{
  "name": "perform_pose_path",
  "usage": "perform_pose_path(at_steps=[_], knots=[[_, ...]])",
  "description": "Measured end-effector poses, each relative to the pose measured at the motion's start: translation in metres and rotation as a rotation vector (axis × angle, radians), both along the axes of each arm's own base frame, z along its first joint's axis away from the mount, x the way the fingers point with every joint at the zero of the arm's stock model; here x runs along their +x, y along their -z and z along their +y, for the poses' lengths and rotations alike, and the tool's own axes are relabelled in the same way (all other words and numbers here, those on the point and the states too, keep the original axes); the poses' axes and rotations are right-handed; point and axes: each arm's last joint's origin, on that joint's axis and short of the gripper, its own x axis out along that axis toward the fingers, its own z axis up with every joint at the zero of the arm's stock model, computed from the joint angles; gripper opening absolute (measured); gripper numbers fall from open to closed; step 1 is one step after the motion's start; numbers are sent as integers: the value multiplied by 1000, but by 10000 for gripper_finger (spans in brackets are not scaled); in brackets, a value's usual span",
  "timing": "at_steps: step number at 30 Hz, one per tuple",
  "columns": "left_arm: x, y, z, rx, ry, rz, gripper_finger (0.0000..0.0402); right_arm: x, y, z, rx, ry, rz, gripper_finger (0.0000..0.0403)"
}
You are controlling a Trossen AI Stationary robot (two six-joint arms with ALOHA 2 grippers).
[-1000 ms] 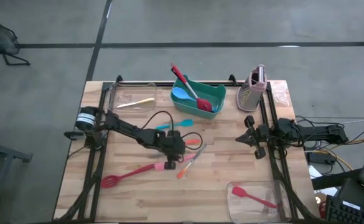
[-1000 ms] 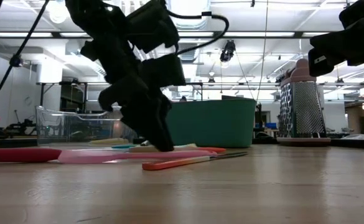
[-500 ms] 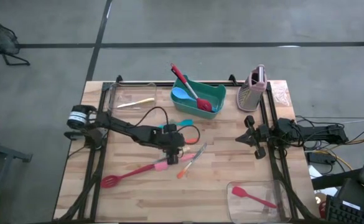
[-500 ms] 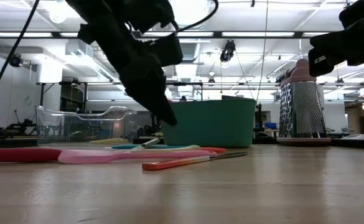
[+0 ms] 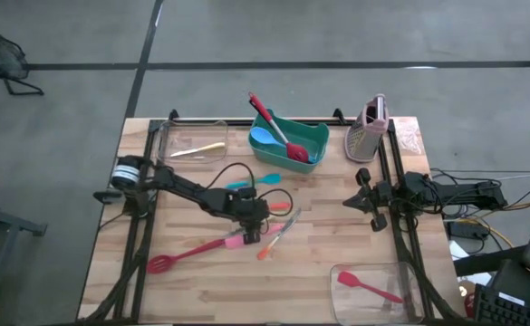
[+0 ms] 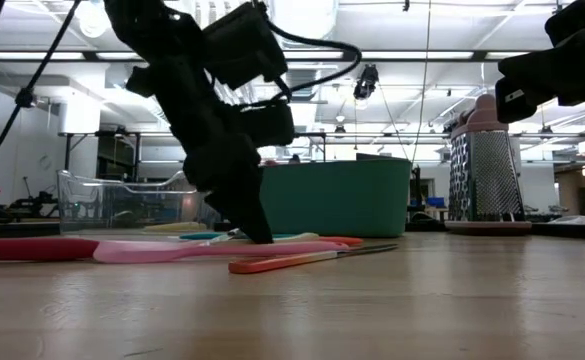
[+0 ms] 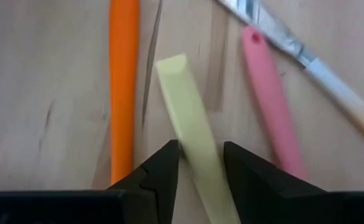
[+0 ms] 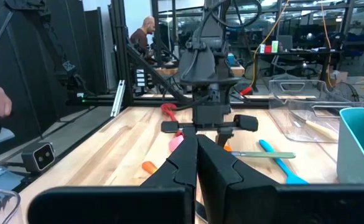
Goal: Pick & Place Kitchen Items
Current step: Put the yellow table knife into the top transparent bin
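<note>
High view, table: I see the wooden table (image 5: 201, 290) with loose utensils in the middle, a green bin (image 5: 289, 142) at the far edge and an upright grater (image 5: 369, 131) to its right.
Left gripper: my left gripper (image 5: 251, 223) is down among the loose utensils at mid-table, tips at the wood in the low view.
Left gripper fingers: in the left wrist view the fingers (image 7: 163, 171) are apart with a pale yellow handle (image 7: 191, 130) running between them; I cannot tell whether they touch it.
Beside that handle: an orange handle (image 7: 124, 81) on one side, a pink handle (image 7: 269, 93) on the other, and a metal blade (image 7: 275, 34) crossing past the pink one.
Red slotted spatula: it (image 5: 187, 254) lies on the near-left part of the table, its handle pointing toward the left gripper.
Teal utensil: it (image 5: 255, 182) lies flat just behind the left gripper, between it and the green bin.
Green bin contents: a red spatula (image 5: 278, 131) and a blue spoon (image 5: 263, 138) lean inside.
Clear tubs: the far-left tub (image 5: 169, 136) holds a yellow-handled piece (image 5: 197, 149); the near-right tub (image 5: 405, 272) holds a red spatula (image 5: 369, 286).
Right gripper: my right gripper (image 5: 364, 201) waits at the table's right edge, above the wood, fingers together.
Background: a person (image 8: 145, 34) shows in the room beyond the table in the right wrist view.
</note>
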Motion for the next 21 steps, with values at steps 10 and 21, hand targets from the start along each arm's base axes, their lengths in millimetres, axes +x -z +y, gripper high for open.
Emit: perform_pose_path(at_steps=[10, 21], knots=[[4, 14, -1, -12, 32, 23, 114, 0, 0, 0, 0, 0, 1, 8], [4, 15, -2, -62, 63, 24, 60, 0, 0, 0, 0, 0, 1, 8]])
